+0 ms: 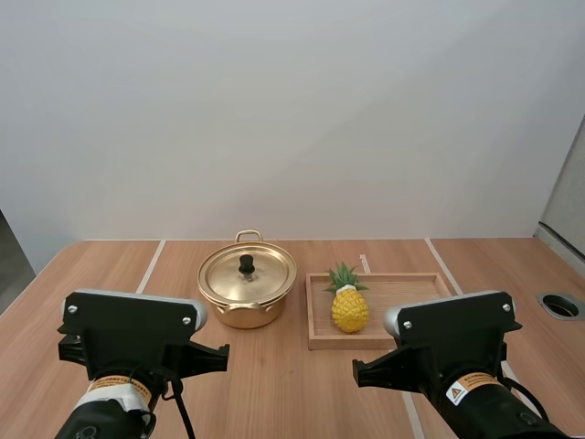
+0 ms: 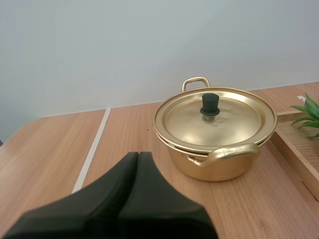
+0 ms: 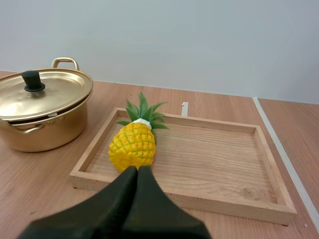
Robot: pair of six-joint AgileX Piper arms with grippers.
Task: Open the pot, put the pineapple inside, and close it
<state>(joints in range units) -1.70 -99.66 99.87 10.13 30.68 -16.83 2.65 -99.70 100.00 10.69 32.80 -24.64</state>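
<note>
Fingers of the left gripper (image 2: 138, 155) are seen pressed together into one dark wedge, nothing held, low over the table (image 2: 45, 164) and short of the pot (image 2: 219, 167). The right gripper (image 3: 138, 169) is likewise closed on nothing, held just before the near rim of the wooden tray (image 3: 224, 204). Beyond that rim the pineapple (image 3: 132, 146) is found inside the tray, in its part nearer the pot, with the green crown turned toward the far side. The pot is set on the table just beside the tray, a narrow gap between them. Its lid (image 2: 219, 117) is seated on it, with a black knob (image 2: 210, 104) at the middle. One handle is turned toward the arms, the other away.
</note>
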